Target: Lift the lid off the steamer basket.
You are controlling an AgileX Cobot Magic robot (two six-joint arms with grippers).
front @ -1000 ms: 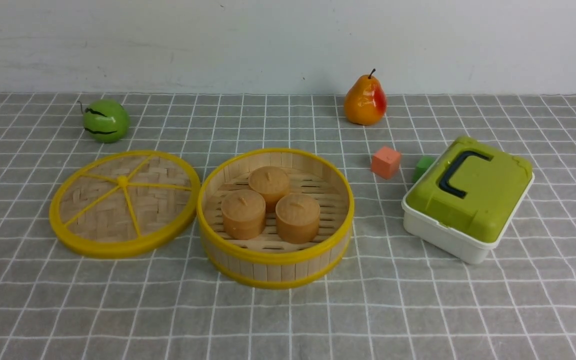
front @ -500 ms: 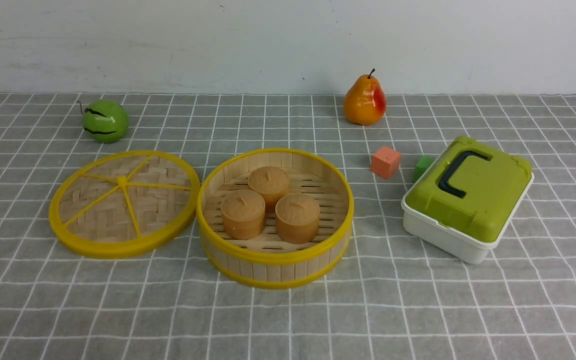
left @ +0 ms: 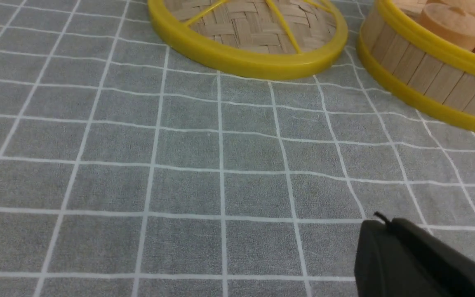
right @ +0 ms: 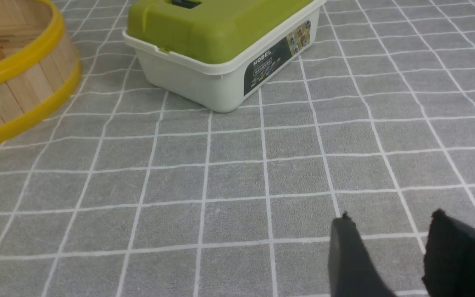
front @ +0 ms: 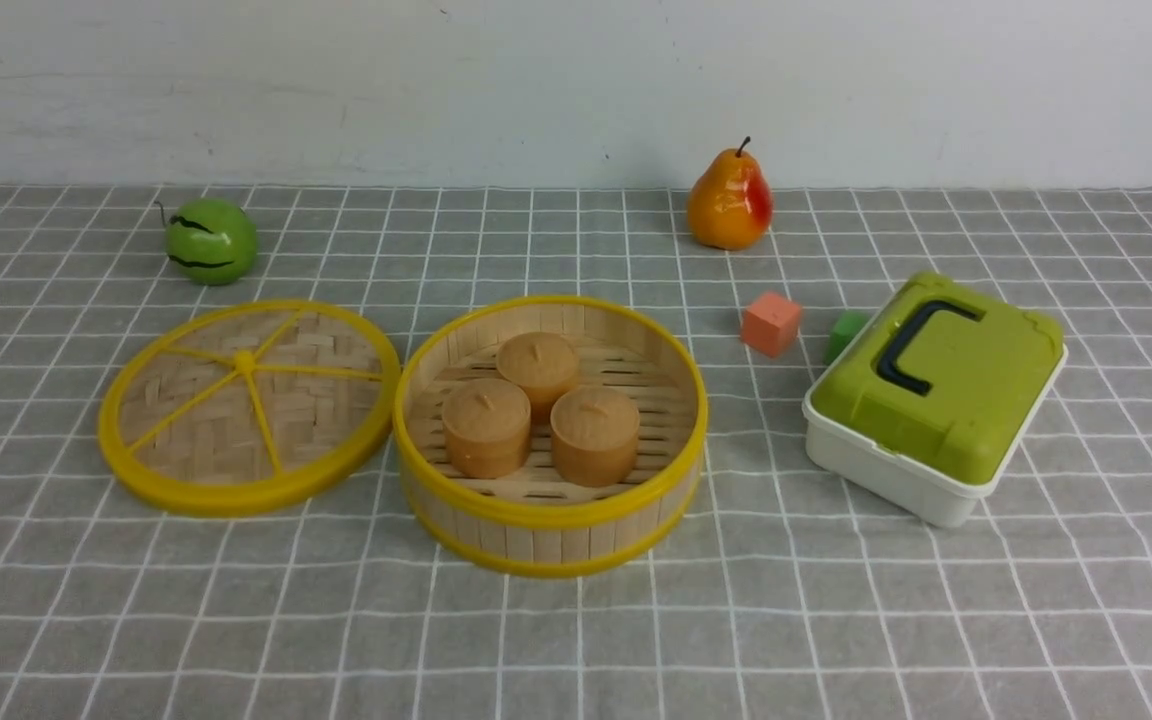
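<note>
The lid (front: 248,405), a woven bamboo disc with a yellow rim and spokes, lies flat on the cloth just left of the steamer basket (front: 548,530). The basket is uncovered and holds three tan buns (front: 536,410). Neither gripper shows in the front view. In the left wrist view my left gripper (left: 386,222) is shut and empty over the cloth, well short of the lid (left: 245,24) and the basket (left: 427,78). In the right wrist view my right gripper (right: 392,216) is open and empty, with the basket (right: 19,82) far off to one side.
A white box with a green lid (front: 936,395) stands right of the basket and also shows in the right wrist view (right: 221,45). A green watermelon (front: 211,240), a pear (front: 731,200), an orange cube (front: 771,324) and a small green cube (front: 844,333) sit further back.
A dark part of the left arm that showed at the front view's bottom left corner half a second ago is out of view now. The lid and basket have not moved.
</note>
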